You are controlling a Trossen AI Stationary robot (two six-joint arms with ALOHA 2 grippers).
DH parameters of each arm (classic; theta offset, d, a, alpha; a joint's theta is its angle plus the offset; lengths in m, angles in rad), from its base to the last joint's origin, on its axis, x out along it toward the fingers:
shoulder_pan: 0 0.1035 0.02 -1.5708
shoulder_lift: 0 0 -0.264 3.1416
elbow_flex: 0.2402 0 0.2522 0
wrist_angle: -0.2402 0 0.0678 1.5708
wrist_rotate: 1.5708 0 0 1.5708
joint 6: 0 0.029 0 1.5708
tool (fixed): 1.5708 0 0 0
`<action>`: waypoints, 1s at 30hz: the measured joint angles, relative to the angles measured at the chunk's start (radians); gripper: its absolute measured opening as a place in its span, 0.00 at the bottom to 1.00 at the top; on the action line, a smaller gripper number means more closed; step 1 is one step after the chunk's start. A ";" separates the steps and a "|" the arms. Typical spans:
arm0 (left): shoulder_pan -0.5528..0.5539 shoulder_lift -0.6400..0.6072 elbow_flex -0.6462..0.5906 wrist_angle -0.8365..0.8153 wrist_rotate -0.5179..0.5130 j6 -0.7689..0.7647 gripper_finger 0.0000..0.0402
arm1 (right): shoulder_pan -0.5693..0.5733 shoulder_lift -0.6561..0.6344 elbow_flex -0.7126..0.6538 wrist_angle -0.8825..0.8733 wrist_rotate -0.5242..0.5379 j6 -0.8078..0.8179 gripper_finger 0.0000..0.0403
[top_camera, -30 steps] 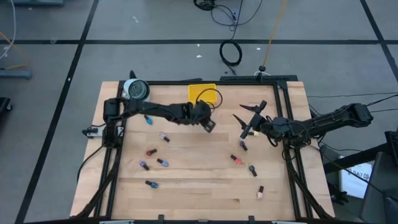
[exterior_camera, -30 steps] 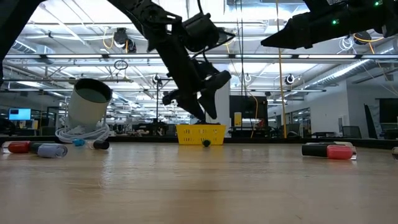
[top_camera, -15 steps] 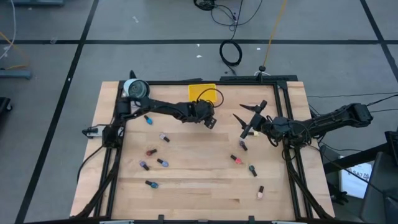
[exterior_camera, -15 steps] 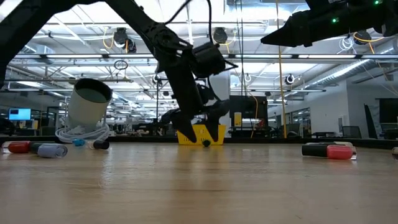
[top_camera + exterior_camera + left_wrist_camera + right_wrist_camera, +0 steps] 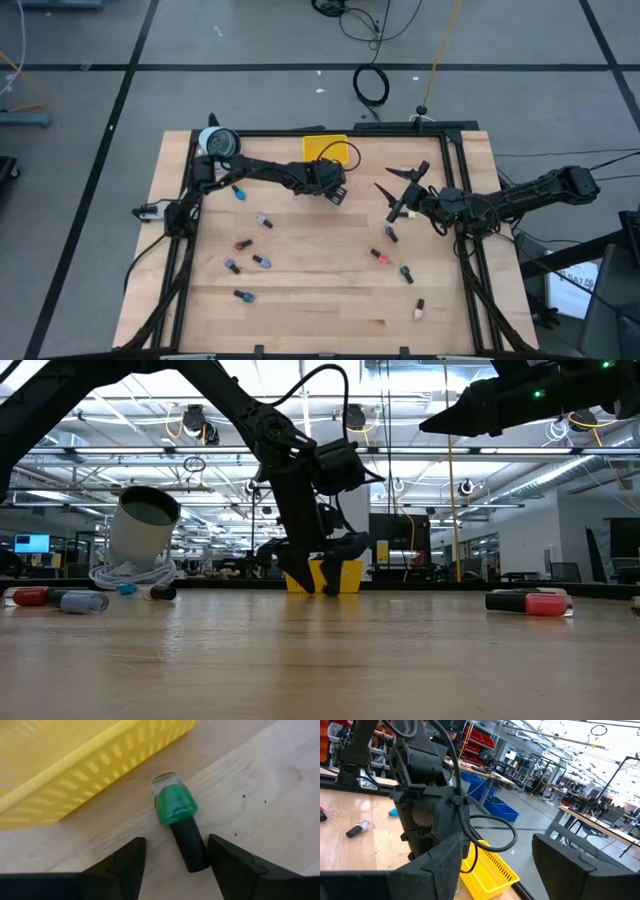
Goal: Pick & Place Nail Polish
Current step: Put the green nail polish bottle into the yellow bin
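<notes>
Well, no legible writing; left gripper fingers apart round green polish bottle, right gripper open.

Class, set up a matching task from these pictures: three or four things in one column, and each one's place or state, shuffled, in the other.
Things:
1. green bottle
2. yellow tray
3. white container
4. right gripper

Places or states:
A. raised above the table, open
B. table's far left corner
C. lying between the left gripper's open fingers
D. far edge, mid-table

Pairs: 1-C, 2-D, 3-B, 4-A
</notes>
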 joint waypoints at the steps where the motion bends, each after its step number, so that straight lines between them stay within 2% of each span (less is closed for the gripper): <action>1: 0.001 0.000 0.000 0.000 -0.001 0.000 0.48 | 0.000 0.000 0.000 0.000 0.000 0.000 0.56; 14: 0.003 0.000 0.000 0.001 0.008 0.072 0.21 | 0.000 0.000 0.000 -0.014 0.000 0.006 0.56; 19: 0.004 0.000 0.000 0.000 0.042 0.120 0.09 | 0.000 0.000 0.000 -0.015 0.000 0.008 0.56; 30: -0.048 -0.042 -0.005 -0.019 0.063 0.187 0.09 | 0.000 0.000 0.000 -0.017 0.001 0.010 0.56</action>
